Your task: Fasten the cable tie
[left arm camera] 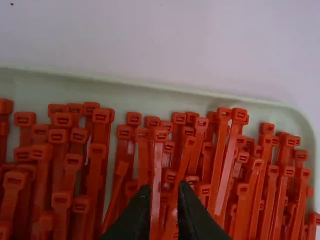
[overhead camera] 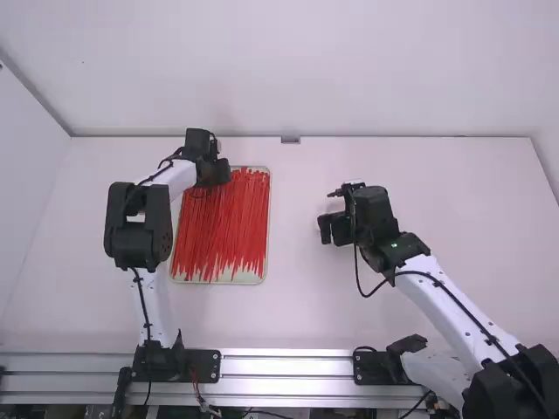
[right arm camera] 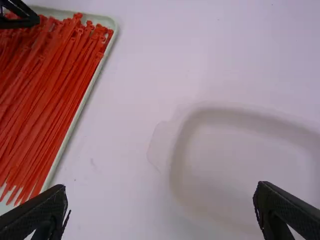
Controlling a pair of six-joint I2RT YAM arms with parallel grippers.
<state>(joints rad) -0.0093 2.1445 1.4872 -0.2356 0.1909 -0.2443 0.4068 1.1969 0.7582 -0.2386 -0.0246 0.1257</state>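
Left end effector is seated among the cable ties on the tray; it is nearly closed. Right end effector is held wide open. A single tie should be isolated.

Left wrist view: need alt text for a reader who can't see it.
The left gripper is down in a dense pile of red cable ties, their heads lined up toward the rim of a pale green tray. White table lies beyond the tray.
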